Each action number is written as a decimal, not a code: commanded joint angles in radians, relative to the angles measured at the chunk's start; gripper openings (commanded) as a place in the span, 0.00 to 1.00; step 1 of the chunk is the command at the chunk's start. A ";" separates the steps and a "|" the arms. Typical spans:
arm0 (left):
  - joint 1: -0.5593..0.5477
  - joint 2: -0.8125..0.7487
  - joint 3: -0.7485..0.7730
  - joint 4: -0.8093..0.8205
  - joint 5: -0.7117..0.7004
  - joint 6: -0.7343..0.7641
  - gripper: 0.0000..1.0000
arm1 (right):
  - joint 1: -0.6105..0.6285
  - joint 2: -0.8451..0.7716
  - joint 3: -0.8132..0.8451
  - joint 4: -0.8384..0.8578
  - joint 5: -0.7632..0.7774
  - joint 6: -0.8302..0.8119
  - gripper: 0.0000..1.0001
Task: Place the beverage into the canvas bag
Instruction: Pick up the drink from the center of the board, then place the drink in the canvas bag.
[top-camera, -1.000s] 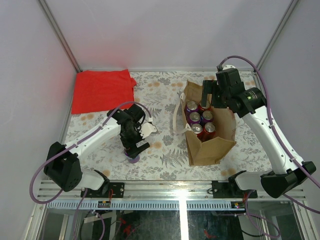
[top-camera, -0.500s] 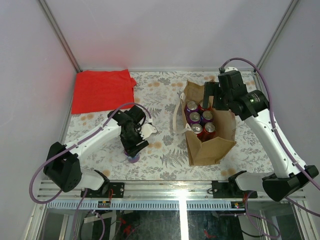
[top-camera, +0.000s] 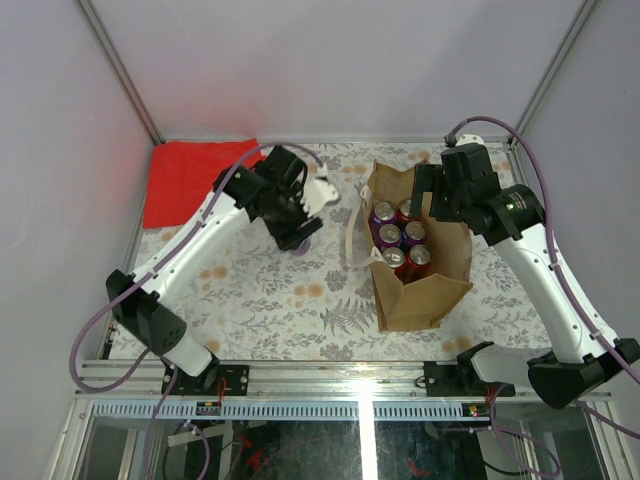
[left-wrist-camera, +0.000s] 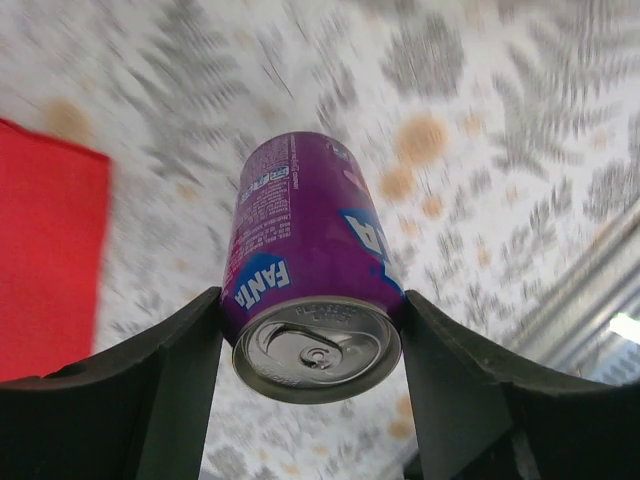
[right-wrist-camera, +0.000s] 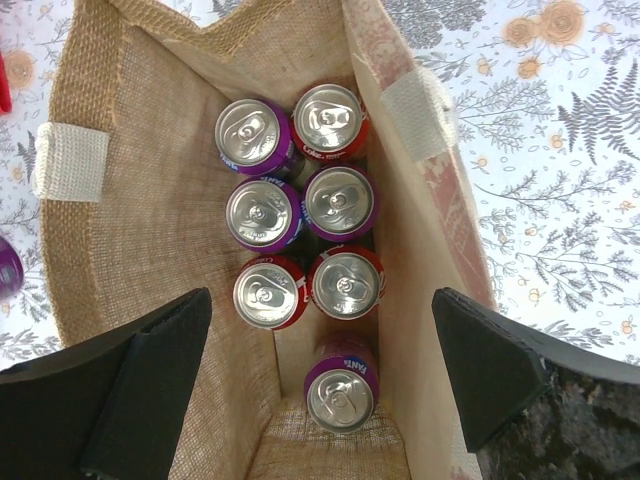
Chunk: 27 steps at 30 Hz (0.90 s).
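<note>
Beverage can is hanging clamped in my left gripper, left of the canvas bag. My right gripper is hovering above it, jaws spread wide.

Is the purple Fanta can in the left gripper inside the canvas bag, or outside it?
Outside. The left gripper holds the purple Fanta can over the floral table, left of the canvas bag.

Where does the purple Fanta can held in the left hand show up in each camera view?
Top external: purple Fanta can left of centre, between the red cloth and the canvas bag.
Left wrist: picture centre, its top toward the camera, gripped by the left hand.
Right wrist: probably the purple sliver at the left edge, outside the bag.
Shared landmark: the red cloth, back-left from above, left edge in the left wrist view.
</note>
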 joint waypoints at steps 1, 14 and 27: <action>0.044 0.111 0.301 0.038 -0.011 -0.037 0.00 | -0.007 -0.038 0.011 0.031 0.060 0.009 0.99; 0.116 0.315 0.873 0.217 0.198 -0.322 0.00 | -0.007 -0.107 -0.012 0.004 0.183 0.051 0.99; 0.004 0.290 0.811 0.376 0.415 -0.435 0.00 | -0.007 -0.163 -0.026 -0.070 0.295 0.136 0.99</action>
